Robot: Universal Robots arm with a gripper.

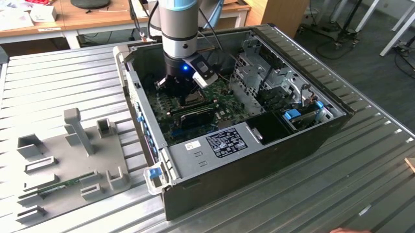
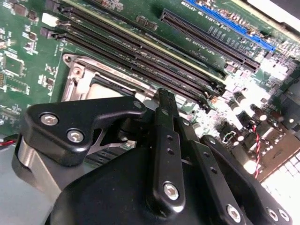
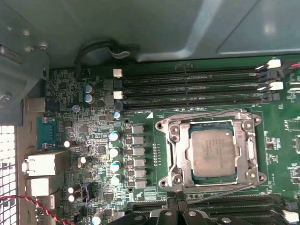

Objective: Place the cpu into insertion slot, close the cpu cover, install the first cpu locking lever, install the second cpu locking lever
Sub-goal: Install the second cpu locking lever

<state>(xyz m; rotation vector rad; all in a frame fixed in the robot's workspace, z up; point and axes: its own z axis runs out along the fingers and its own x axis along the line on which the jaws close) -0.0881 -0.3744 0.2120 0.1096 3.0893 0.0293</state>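
The cpu [image 3: 213,152], a dull silver square, lies flat in the insertion slot [image 3: 211,125] on the green board. The silvery cpu cover [image 3: 177,140] is down around it, and the chip shows through its window. Thin wire levers run along two sides of the frame [image 3: 206,113] [image 3: 220,197]. In the first wrist view my gripper [image 3: 177,200] sits just off one side of the socket with its black fingers together. In the second wrist view my gripper [image 2: 162,97] has its tip beside the cover's corner [image 2: 82,77]. In the exterior view my gripper [image 1: 188,92] reaches down inside the open computer case.
Long black memory slots [image 3: 192,86] flank the socket, and a blue card slot [image 2: 229,23] lies further off. Case walls [image 1: 133,87] and a drive cage [image 1: 266,82] hem the arm in. A grey fixture plate [image 1: 71,160] lies on the slatted table at the exterior view's left.
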